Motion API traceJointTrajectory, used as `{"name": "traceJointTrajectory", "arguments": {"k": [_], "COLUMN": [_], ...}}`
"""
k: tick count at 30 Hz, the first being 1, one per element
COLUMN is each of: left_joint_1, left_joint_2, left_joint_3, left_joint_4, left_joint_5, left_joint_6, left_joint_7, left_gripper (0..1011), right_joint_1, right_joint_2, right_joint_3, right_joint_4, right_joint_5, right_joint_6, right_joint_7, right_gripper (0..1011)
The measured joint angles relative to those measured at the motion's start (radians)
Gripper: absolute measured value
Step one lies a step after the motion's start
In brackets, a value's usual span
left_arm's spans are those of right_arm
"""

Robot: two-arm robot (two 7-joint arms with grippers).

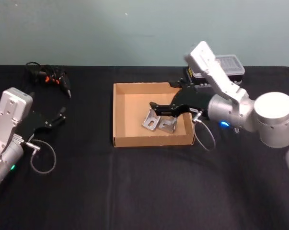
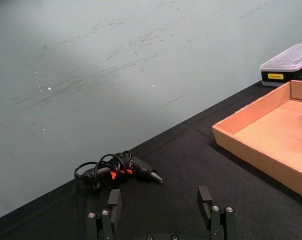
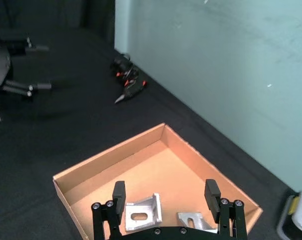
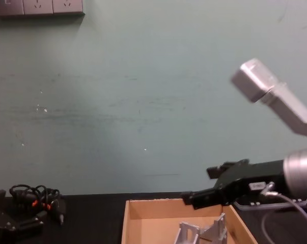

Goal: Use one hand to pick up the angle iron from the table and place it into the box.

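Note:
Two silver angle irons (image 1: 150, 120) (image 1: 167, 124) lie side by side on the floor of the brown cardboard box (image 1: 116, 115), near its middle. My right gripper (image 1: 156, 109) hovers just above them, open, holding nothing. In the right wrist view its fingers (image 3: 119, 192) straddle the angle irons (image 3: 140, 214) (image 3: 196, 221) from above. From the chest view the right gripper (image 4: 199, 185) hangs over the box (image 4: 143, 213), clear of the angle irons (image 4: 189, 233). My left gripper (image 1: 58, 117) rests open over the black table (image 1: 134, 191) at the far left.
A black tangle of cables with orange bits (image 1: 48, 79) (image 2: 115, 170) lies at the back left. A clear-lidded plastic case (image 1: 228, 64) (image 2: 288, 62) stands behind the box under the right arm. Wide bare tabletop lies in front of the box.

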Motion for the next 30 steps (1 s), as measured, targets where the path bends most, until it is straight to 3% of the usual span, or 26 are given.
{"name": "traceJointTrajectory", "arguments": {"k": [6,13,23,30], "left_joint_1": [0.000,0.000,0.000,0.000], "left_joint_2": [0.000,0.000,0.000,0.000], "left_joint_3": [0.000,0.000,0.000,0.000], "left_joint_4": [0.000,0.000,0.000,0.000], "left_joint_5": [0.000,0.000,0.000,0.000], "left_joint_6": [0.000,0.000,0.000,0.000], "left_joint_7": [0.000,0.000,0.000,0.000], "left_gripper": [1000,1000,1000,1000], "right_joint_1": [-0.114,-0.217,-0.309,-0.330], "right_joint_2": [0.049,0.073,0.070,0.063], "right_joint_3": [0.070,0.134,0.203,0.223], "right_joint_4": [-0.145,-0.240,-0.284,-0.285], "right_joint_5": [0.027,0.014,-0.024,-0.044], "right_joint_6": [0.004,-0.007,-0.005,0.001], "right_joint_7": [-0.075,-0.165,-0.262,-0.295], "right_gripper": [1004,1004,1004,1004]}}
